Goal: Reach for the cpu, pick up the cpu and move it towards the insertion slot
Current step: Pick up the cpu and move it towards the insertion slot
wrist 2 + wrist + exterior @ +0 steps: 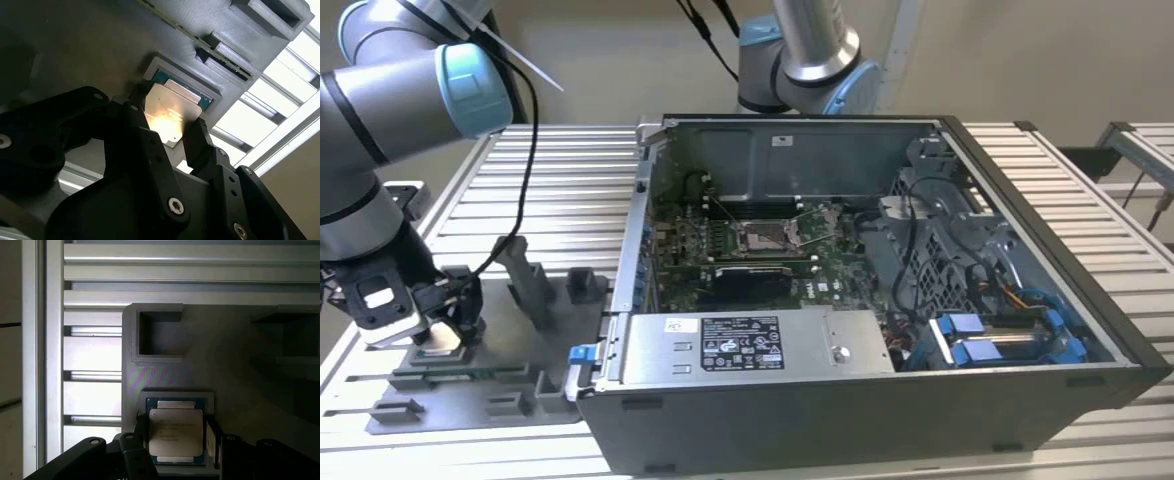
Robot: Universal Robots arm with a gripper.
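The cpu [176, 432] lies flat in a square pocket of the grey plastic tray [165, 377], silvery top up with a thin green rim. My gripper [176, 436] is down over it. One black finger [141, 429] rests against one edge of the chip and the other black finger [212, 437] against the opposite edge. In the second wrist view the cpu [172, 112] glints between the same fingers [197, 135]. In the exterior view the gripper [438, 330] sits low over the tray [520, 380] on the exterior view's left. The insertion slot [767, 236] lies inside the open computer case [854, 350].
Raised grey blocks [534, 285] and an empty pocket [159, 337] stand on the tray near the gripper. The case's wall [634, 250] rises between the tray and the slot. A second arm [807, 55] stands behind the case. Slatted metal tabletop [560, 170] surrounds everything.
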